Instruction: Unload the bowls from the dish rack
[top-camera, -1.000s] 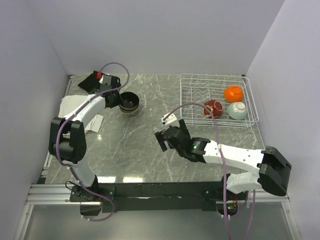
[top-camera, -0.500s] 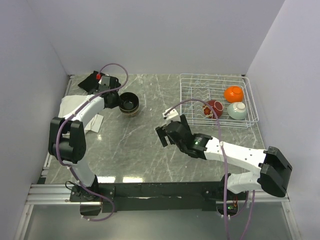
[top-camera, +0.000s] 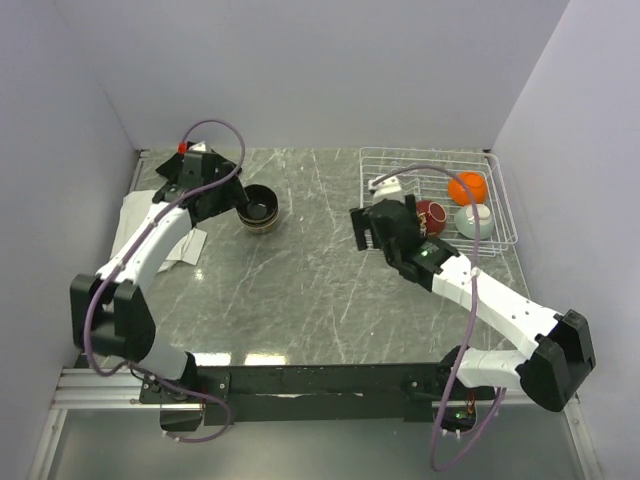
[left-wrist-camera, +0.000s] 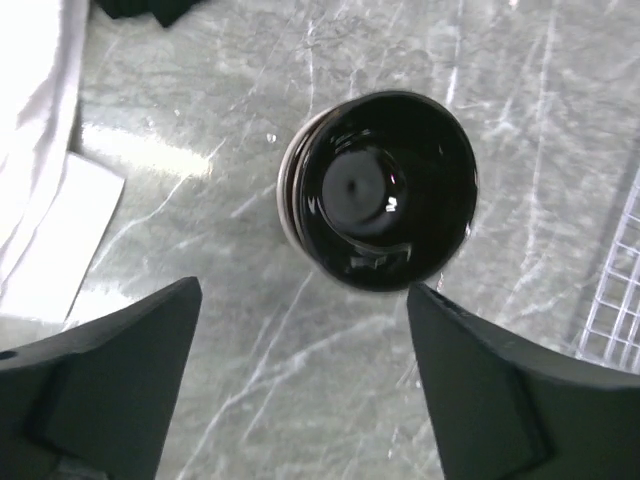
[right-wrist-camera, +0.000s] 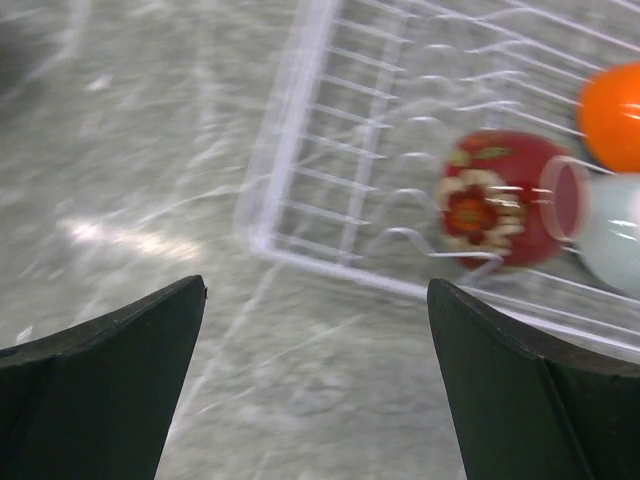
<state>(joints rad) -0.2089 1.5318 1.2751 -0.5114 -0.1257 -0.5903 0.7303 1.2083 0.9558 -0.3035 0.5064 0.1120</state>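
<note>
A black bowl (top-camera: 259, 208) stands upright on the marble table at the back left. My left gripper (top-camera: 228, 198) hovers open just beside and above it, and in the left wrist view the black bowl (left-wrist-camera: 380, 190) lies beyond the open left gripper (left-wrist-camera: 305, 290), untouched. The white wire dish rack (top-camera: 440, 160) at the back right holds a red flowered bowl (top-camera: 430, 215), an orange bowl (top-camera: 467, 187) and a pale bowl (top-camera: 473, 221). My right gripper (top-camera: 368, 232) is open over the table by the rack's left side. In its wrist view the right gripper (right-wrist-camera: 318, 287) faces the dish rack (right-wrist-camera: 288, 110) and red bowl (right-wrist-camera: 495, 200).
A folded white cloth (top-camera: 140, 214) and a paper slip (left-wrist-camera: 70, 250) lie at the table's left edge. A small black object (top-camera: 172, 165) sits in the back left corner. Grey walls close in on three sides. A corner of the rack (left-wrist-camera: 615, 310) shows near the black bowl.
My left gripper has opened off the black bowl and lifted away from it. My right arm has swung from the table's middle up to the rack's left side, staying open.
</note>
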